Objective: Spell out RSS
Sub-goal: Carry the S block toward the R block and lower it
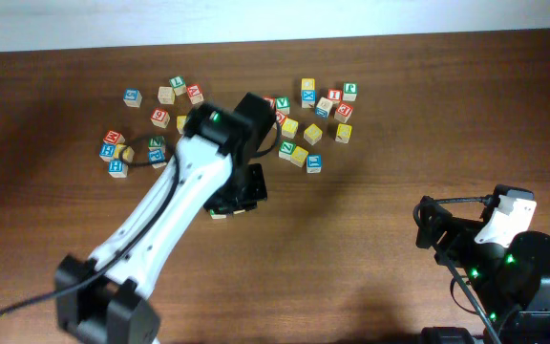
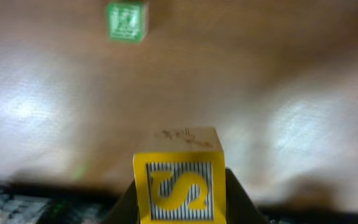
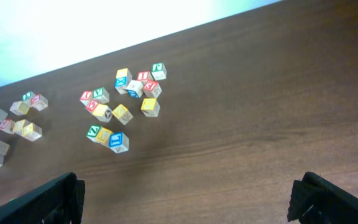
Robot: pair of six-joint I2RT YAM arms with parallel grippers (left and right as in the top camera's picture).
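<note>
dark wooden table (image 1: 428, 124), yellow S cube (image 2: 179, 186), scattered cubes (image 3: 122, 114), pale band (image 1: 256, 19) beyond

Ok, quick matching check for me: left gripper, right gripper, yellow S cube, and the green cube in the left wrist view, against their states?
Things:
1 left gripper
2 right gripper
3 yellow S cube
4 green cube

States:
A open, holding nothing
B lying free on the table
C being gripped
D shut on a cube

Pairs: 1-D, 2-A, 3-C, 4-B
</note>
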